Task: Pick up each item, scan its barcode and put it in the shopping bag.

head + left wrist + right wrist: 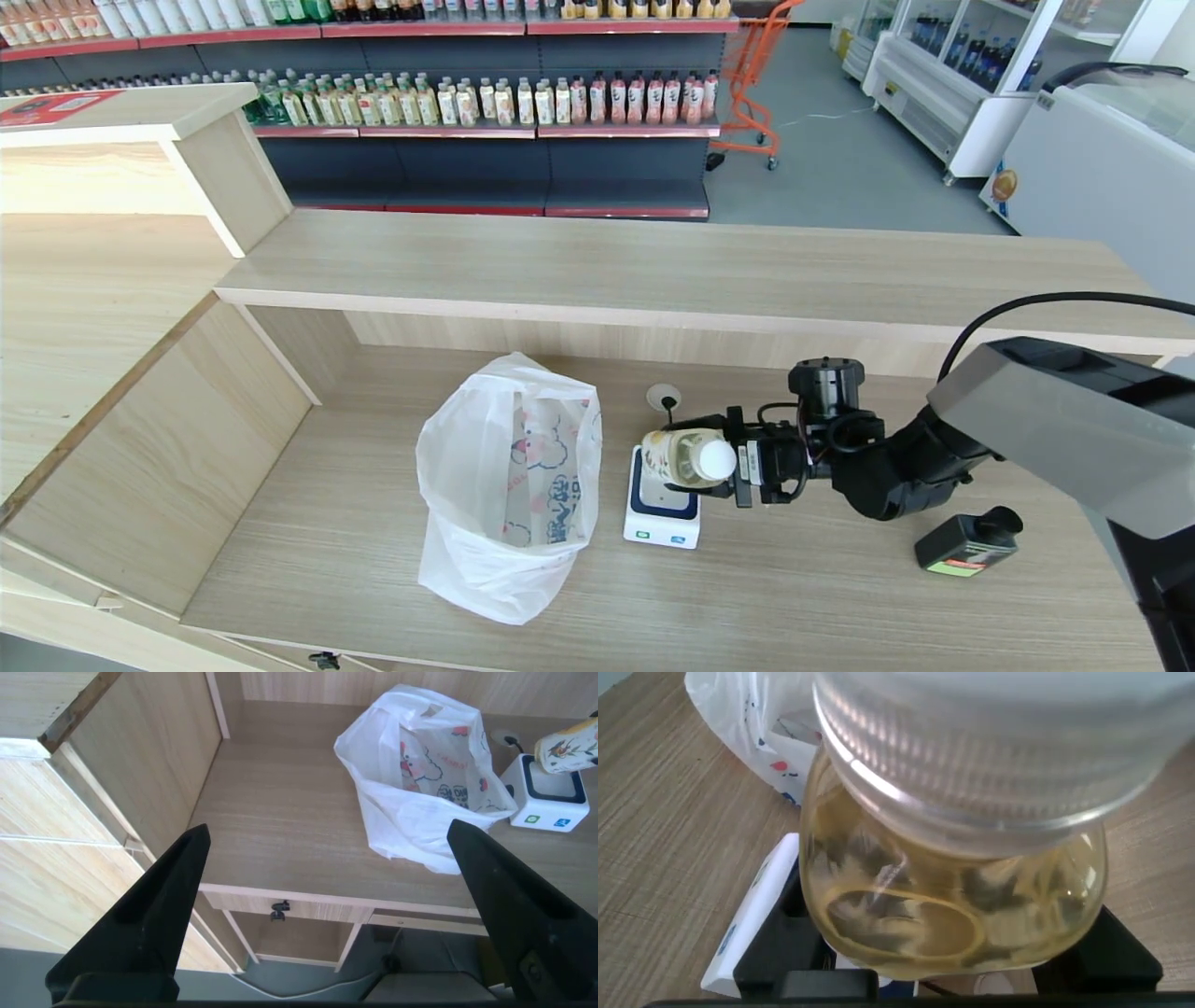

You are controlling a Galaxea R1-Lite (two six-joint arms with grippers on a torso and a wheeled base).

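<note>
Head view shows the right gripper (717, 459) clamped around the bottle (680, 456), sideways just above the scanner (661, 523) beside the shopping bag (467, 485); a barcode turned away would probably spoil the scan

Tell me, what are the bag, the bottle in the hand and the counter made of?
The shopping bag looks like thin plastic film: white, half see-through, crinkled. The bottle seems clear plastic with a ribbed white cap; yellowish liquid shows through. The counter shows matte pale wood grain, possibly laminate rather than solid wood.
</note>
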